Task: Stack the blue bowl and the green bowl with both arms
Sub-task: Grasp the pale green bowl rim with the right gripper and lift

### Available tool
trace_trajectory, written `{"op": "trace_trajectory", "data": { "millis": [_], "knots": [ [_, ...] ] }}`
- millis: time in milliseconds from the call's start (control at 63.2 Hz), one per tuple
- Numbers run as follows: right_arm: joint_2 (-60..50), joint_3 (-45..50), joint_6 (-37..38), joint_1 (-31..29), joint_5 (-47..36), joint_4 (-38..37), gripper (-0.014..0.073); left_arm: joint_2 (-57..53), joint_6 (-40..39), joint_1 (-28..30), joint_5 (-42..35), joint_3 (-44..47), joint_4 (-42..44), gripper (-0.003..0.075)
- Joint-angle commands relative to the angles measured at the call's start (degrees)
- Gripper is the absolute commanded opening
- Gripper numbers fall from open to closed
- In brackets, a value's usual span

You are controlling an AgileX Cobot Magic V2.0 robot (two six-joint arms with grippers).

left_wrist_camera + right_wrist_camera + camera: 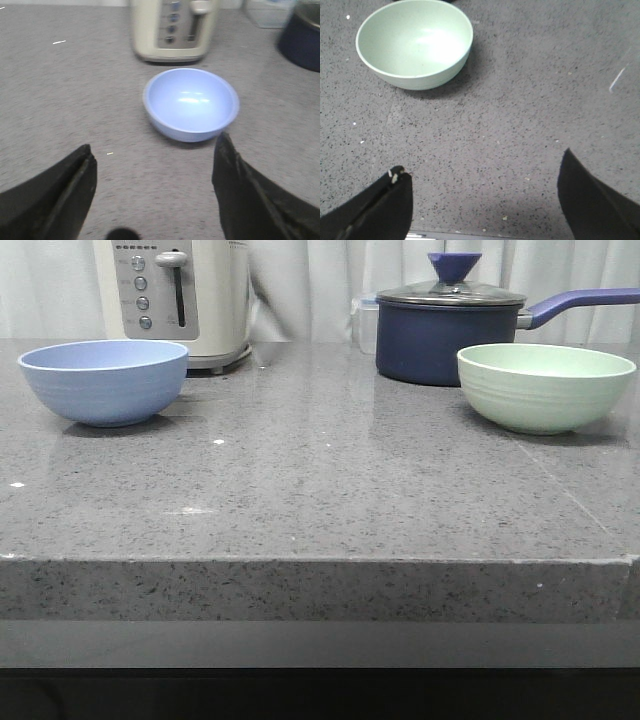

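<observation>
- left claw (155, 187): fingers spread wide, nothing between them, above bare counter (65, 100), short of the blue bowl (190, 104).
- right claw (482, 197): fingers spread wide, gripping nothing, above speckled counter near its front edge; the green bowl (414, 42) lies well apart from it.
- blue bowl (104, 381): upright and hollow side up on the left part of the grey counter (320, 490), just in front of a cream toaster (175, 295).
- green bowl (545, 387): upright on the right part of the counter, well apart from the blue bowl, just in front of a dark navy saucepan (445, 335) with a glass lid and blue knob.
- neither arm appears in the front view.
</observation>
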Motion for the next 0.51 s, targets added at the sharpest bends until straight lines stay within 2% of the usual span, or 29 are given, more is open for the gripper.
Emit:
{"op": "trace_trajectory", "data": {
  "millis": [0, 206, 491],
  "knots": [
    [4.98, -5.11, -0.43, -0.19, -1.05, 1.18, 0.0603, 0.30, 0.71, -5.03, -5.48, -1.78, -0.42, 0.0450],
    [16.98, -14.05, -0.48, -0.19, 2.28, 1.18, 0.0603, 0.30, 2.78, -12.59, -5.49, -1.78, 0.00, 0.0438],
    [33.11, -29.17, -1.30, -2.36, 8.29, 2.72, 0.0603, 0.30, 2.78, -13.25, -5.49, -1.78, 0.41, 0.0438]
  ]
}}
